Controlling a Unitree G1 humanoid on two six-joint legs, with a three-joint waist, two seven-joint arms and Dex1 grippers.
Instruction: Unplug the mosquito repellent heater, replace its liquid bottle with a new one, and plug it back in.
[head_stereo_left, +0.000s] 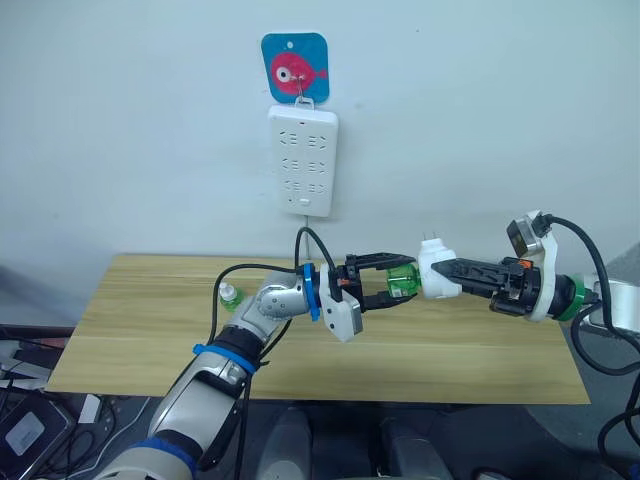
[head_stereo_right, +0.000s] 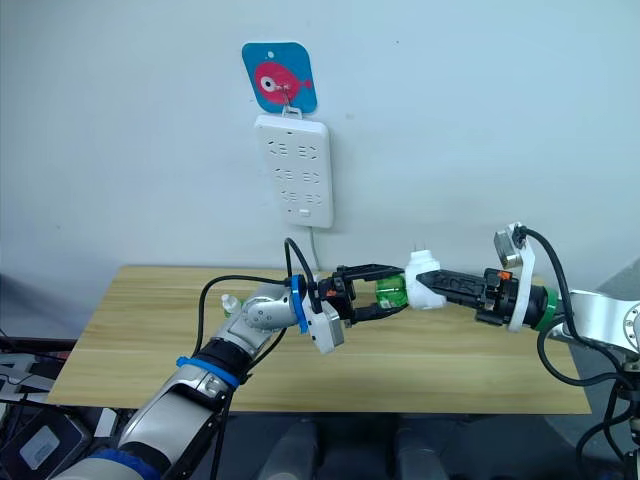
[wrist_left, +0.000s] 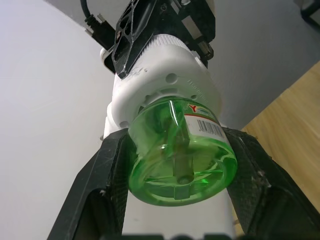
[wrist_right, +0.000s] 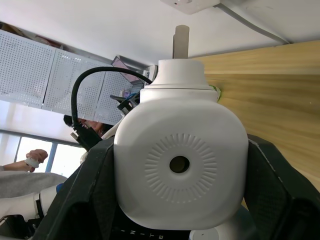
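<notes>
Right fingers (head_stereo_left: 452, 270) clamping mosquito repellent heater (head_stereo_left: 437, 272), left fingers (head_stereo_left: 385, 279) gripping its green bottle (head_stereo_left: 402, 281), above table (head_stereo_left: 150, 300)

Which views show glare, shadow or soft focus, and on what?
Left eye view: even light; the power strip casts a faint shadow on the wall. Left wrist view: light glints off the clear green liquid bottle, and the left gripper's black fingers at the picture's edge look soft. Right wrist view: the mosquito repellent heater is sharp, while the bright windows behind it look washed out.

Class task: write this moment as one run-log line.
heater: unplugged, in right gripper | green bottle: still attached, gripped by left gripper | spare bottle: on table
</notes>
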